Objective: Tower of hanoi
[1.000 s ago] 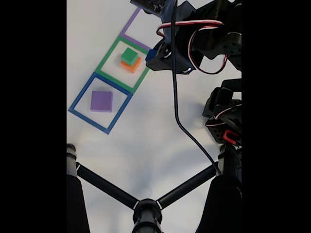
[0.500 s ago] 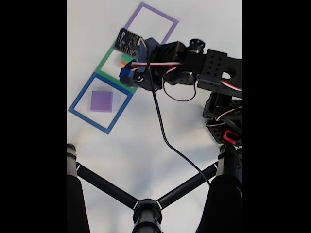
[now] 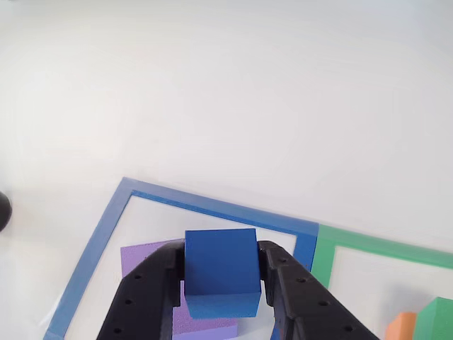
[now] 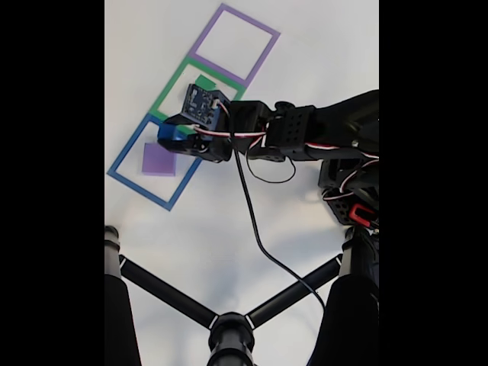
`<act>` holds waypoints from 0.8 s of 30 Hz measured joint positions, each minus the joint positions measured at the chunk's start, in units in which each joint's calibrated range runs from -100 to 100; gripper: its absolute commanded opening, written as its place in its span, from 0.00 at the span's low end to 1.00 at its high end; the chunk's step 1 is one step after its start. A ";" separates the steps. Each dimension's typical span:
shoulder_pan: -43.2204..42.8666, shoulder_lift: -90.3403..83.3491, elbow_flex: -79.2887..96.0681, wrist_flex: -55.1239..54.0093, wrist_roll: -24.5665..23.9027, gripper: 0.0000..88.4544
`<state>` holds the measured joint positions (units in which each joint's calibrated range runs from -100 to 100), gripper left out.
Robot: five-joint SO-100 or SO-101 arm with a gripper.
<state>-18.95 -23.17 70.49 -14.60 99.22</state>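
Above the purple block (image 3: 152, 261), the gripper (image 3: 221, 283) gripped the blue cube (image 3: 221, 269); lowering squarely and centred appeared advisable.

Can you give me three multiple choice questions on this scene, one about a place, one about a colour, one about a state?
1. Over which square is the blue cube?
A. purple-framed
B. blue-framed
C. green-framed

2. What colour is the flat tile under the cube?
A. purple
B. orange
C. green

3. What is the tool doing?
A. open, empty
B. shut on the cube
C. shut, empty

Answers:
1 B, the blue frame surrounds it.
2 A, purple shows beneath.
3 B, both fingers press the cube's sides.
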 measured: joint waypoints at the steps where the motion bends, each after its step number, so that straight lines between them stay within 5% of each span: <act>1: -0.19 1.43 0.52 -2.22 0.00 0.03; 10: -2.04 14.69 0.52 -18.12 0.00 0.03; 24: -2.92 26.03 -2.32 -26.59 0.00 0.04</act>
<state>-21.87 2.85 68.17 -41.20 99.22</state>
